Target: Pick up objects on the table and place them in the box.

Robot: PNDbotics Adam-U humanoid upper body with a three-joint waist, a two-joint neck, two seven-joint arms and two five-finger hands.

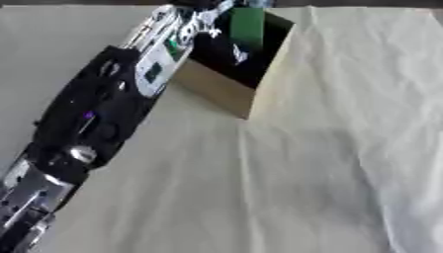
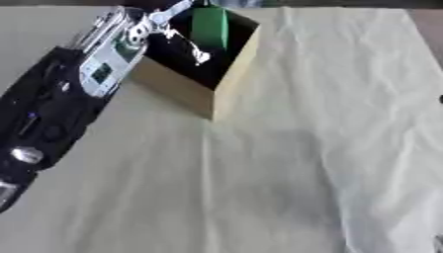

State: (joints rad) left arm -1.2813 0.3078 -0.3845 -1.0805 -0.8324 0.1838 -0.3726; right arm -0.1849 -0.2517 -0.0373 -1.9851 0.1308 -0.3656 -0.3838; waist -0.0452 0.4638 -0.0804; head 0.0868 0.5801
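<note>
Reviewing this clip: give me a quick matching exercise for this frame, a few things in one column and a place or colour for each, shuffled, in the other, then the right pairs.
Things:
1. box
2. green object
3. left arm
4. cloth

Descriptions:
A. pale cream, creased, covering the table
B. reaches in from the lower left up to the box's opening
C. tan outside, dark inside, at the far middle of the table
D. held by the left hand over the box's opening

Pairs: 1-C, 2-D, 3-B, 4-A
</note>
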